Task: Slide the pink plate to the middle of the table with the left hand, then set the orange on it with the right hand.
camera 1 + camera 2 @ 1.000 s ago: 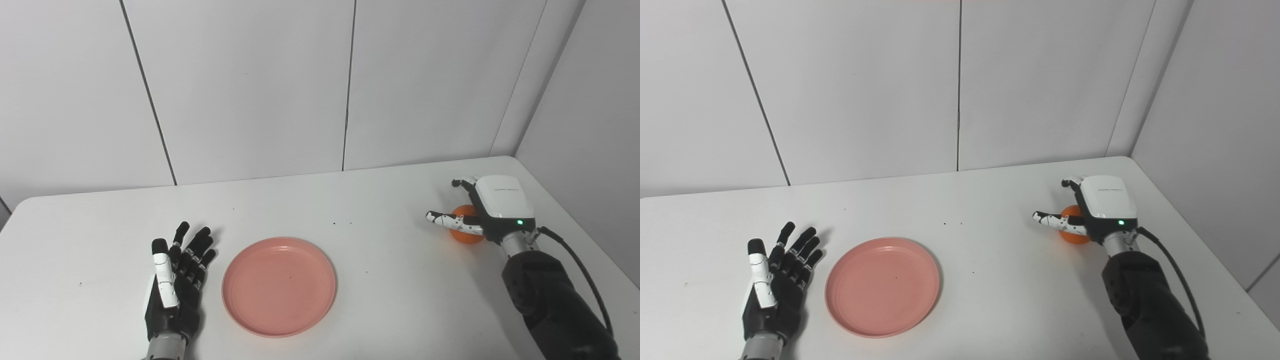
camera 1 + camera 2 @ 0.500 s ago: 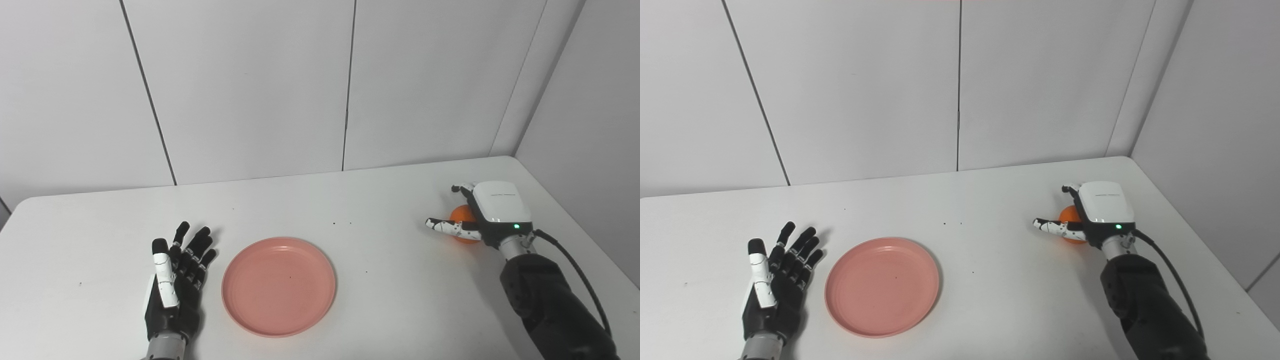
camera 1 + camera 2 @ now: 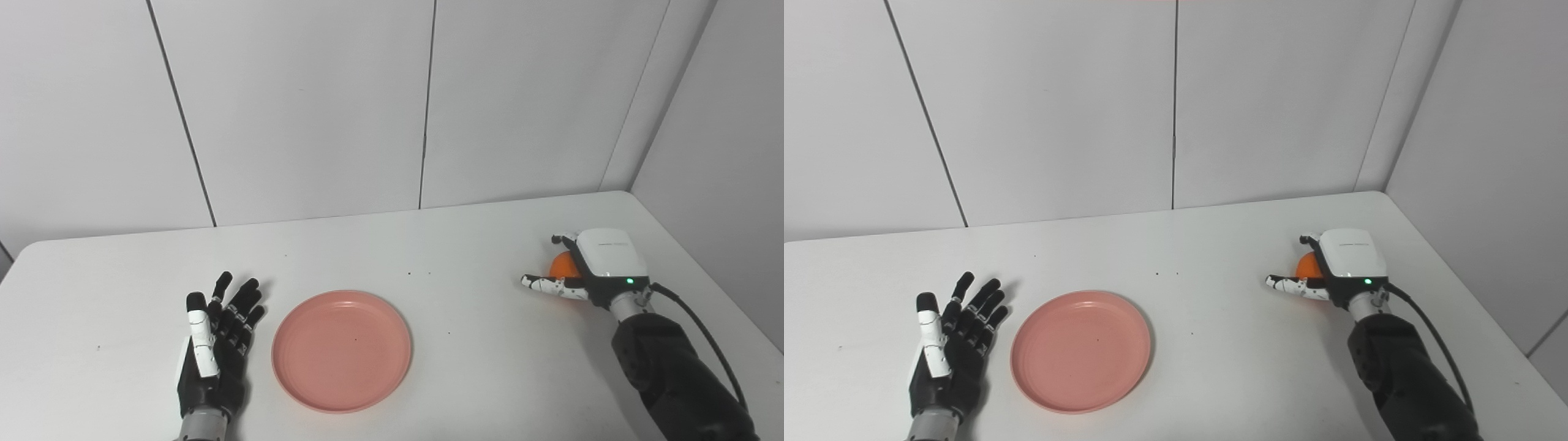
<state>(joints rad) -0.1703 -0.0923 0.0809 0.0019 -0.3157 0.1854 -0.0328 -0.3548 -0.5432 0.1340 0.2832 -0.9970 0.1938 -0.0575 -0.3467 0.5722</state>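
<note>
Left eye view: the orange [image 3: 561,267] is cupped by the right hand [image 3: 597,266] near the table's [image 3: 478,367] right edge, fingers curled behind it and thumb stretched out in front. The left hand [image 3: 214,343] is laid flat and spread, empty, just beside the pink plate [image 3: 341,350]. Small writing on the right hand's white cover cannot be read.
</note>
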